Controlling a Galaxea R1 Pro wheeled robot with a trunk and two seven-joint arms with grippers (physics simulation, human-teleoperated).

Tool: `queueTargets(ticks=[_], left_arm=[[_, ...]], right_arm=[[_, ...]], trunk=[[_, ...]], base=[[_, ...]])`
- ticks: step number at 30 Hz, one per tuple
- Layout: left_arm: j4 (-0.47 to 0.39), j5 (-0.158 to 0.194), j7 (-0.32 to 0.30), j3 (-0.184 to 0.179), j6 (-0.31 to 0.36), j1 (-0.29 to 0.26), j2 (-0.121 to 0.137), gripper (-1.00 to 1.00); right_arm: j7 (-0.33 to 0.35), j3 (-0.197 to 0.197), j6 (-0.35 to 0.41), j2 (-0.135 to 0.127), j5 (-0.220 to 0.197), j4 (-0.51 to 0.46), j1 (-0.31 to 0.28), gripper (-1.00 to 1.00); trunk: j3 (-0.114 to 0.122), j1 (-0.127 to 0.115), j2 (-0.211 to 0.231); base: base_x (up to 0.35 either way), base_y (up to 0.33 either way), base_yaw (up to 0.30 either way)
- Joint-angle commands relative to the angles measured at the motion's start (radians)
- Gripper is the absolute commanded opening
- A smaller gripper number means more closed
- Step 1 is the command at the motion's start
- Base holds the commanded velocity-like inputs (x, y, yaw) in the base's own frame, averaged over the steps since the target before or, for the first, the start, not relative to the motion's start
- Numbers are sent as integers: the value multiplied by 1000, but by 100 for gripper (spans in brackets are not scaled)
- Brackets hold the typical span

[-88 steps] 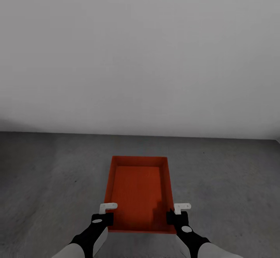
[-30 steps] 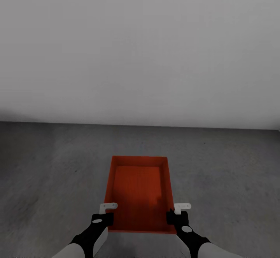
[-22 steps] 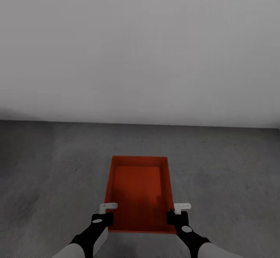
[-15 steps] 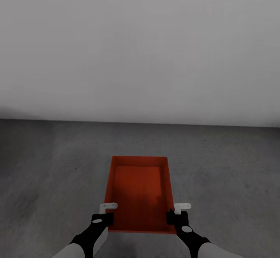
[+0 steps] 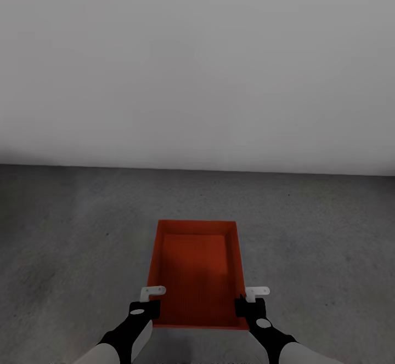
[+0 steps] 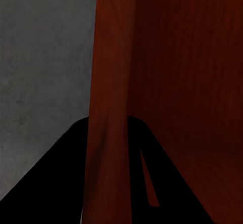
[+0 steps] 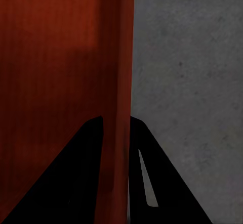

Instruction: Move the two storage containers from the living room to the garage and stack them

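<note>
One orange-red storage container (image 5: 196,271), open-topped and empty, hangs in front of me over the dark grey concrete floor (image 5: 71,232) of the garage. My left gripper (image 5: 149,303) is shut on the container's left wall near its near corner; the left wrist view shows that wall (image 6: 109,107) pinched between the dark fingers (image 6: 55,178). My right gripper (image 5: 245,302) is shut on the right wall, seen edge-on as the wall (image 7: 121,82) in the right wrist view between dark fingers (image 7: 71,173).
A plain pale grey wall (image 5: 197,68) stands ahead and meets the floor along a straight line. Bare concrete (image 5: 329,232) stretches on both sides of the container.
The wall's base line has moved up in the head view, so more floor shows; the camera shifted. The container and both grippers keep the same place in the picture.
</note>
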Motion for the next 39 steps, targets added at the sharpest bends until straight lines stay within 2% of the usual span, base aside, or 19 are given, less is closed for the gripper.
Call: queueTargets(ticks=[1, 4, 39], left_arm=[[-6, -14, 11, 17, 7, 0, -1, -100], [-6, -14, 11, 17, 7, 0, -1, -100], [-6, -14, 11, 17, 7, 0, -1, -100]], right_arm=[[-10, -30, -3, 6, -11, 3, 0, -100], [-11, -30, -3, 6, -11, 3, 0, -100], [-16, -30, -3, 6, -11, 3, 0, -100]], trunk=[[-1, 0, 0], [-2, 0, 0], [-112, 134, -245]], base=[[0, 0, 0], [0, 0, 0], [0, 0, 0]])
